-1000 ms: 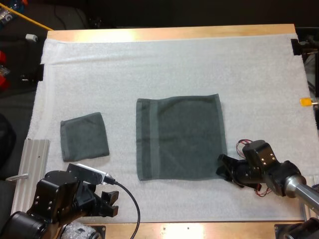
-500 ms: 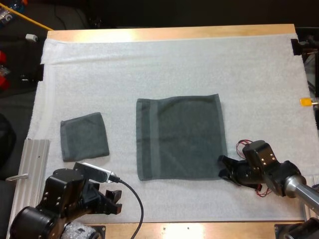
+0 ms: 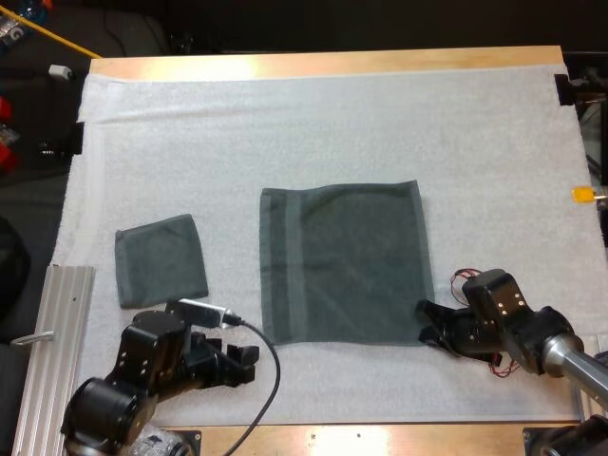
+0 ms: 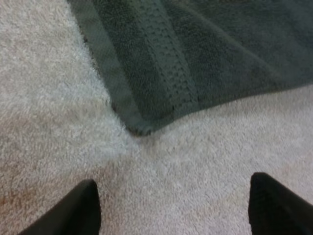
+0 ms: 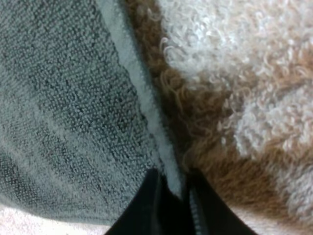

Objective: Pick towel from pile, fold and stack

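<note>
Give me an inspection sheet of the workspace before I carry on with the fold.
surface: white fleecy mat lying flat on the wooden table.
job's things: large dark grey-green towel spread flat mid-mat; smaller folded dark grey-green towel to its left, apart from it.
clutter: nothing seen.
grippers: left gripper open, just short of the spread towel's near left corner, not touching it; right gripper shut on the hem at its near right corner.
cables: black cable from the left arm's wrist camera across the mat; red wires on the right arm.
surroundings: ribbed silver metal rail beside the mat's near left edge.
</note>
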